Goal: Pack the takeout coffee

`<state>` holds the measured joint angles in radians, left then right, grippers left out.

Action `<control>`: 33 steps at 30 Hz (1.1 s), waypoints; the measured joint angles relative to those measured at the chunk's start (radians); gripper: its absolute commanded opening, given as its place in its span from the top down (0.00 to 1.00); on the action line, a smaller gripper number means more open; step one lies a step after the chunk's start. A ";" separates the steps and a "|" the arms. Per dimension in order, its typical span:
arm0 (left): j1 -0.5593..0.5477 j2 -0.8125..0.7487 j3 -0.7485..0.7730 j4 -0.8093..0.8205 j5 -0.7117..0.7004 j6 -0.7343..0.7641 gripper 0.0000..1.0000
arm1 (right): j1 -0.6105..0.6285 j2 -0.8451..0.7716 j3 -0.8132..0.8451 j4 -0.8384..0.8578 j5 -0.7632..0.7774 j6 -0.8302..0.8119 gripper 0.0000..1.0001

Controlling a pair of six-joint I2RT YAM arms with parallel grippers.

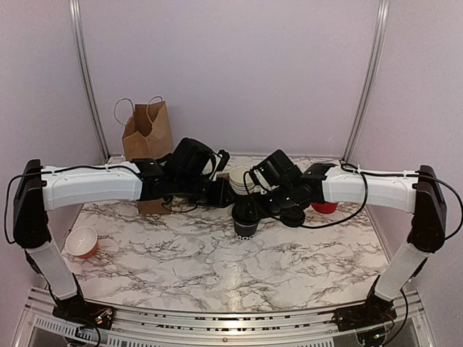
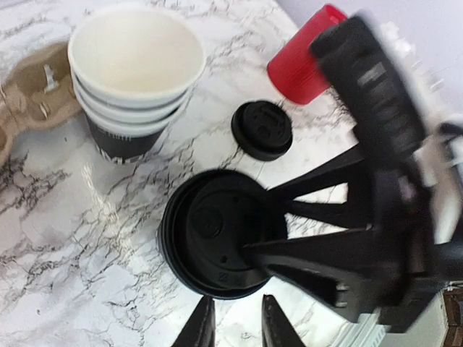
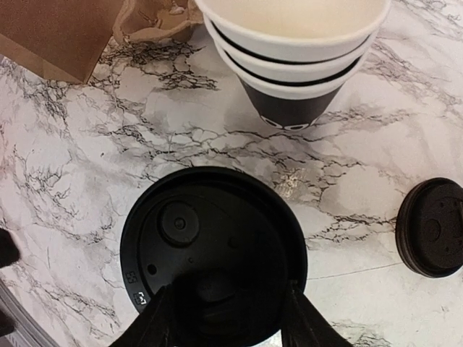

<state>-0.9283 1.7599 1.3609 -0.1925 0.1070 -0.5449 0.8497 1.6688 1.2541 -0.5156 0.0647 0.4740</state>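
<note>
The right gripper (image 3: 226,293) is over the takeout coffee (image 3: 210,238), its 2 fingers (image 3: 153,322) standing about half spread on top of the round black plastic lid and apparently pressing it down. The left gripper (image 2: 235,322) is hovering just left of that lid, its 2 slim fingers (image 2: 202,329) only a crack apart and holding nothing. The coffee is standing upright mid-table on the glossy marble-patterned top (image 1: 181,253). A stack of white-rimmed paper cups (image 2: 130,79) is sitting just beyond it, a loose ridged black lid (image 2: 262,130) and a red cup (image 2: 304,54) to its right, and a moulded pulp carrier (image 2: 32,87) to its left. With the lid on, pressing it down is still under way; lifting the cup into the brown paper bag (image 1: 148,130), far left and well apart, is remaining.
</note>
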 measured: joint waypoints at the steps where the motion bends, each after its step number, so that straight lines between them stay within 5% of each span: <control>1: 0.001 -0.027 0.015 0.000 -0.008 0.003 0.76 | 0.000 0.000 0.000 0.001 -0.005 0.000 0.53; 8: 0.002 -0.103 0.077 0.007 -0.030 0.011 0.76 | 0.000 0.000 0.000 0.002 -0.023 0.000 0.53; 17: 0.007 0.130 0.005 0.120 0.054 -0.024 0.78 | -0.006 -0.002 0.002 -0.009 -0.018 0.000 0.53; 33: 0.024 -0.098 -0.014 0.034 0.040 -0.016 0.75 | 0.002 0.000 0.002 -0.002 -0.031 0.000 0.53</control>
<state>-0.9047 1.6623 1.3468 -0.1585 0.1467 -0.5606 0.8516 1.6691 1.2564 -0.5179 0.0338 0.4740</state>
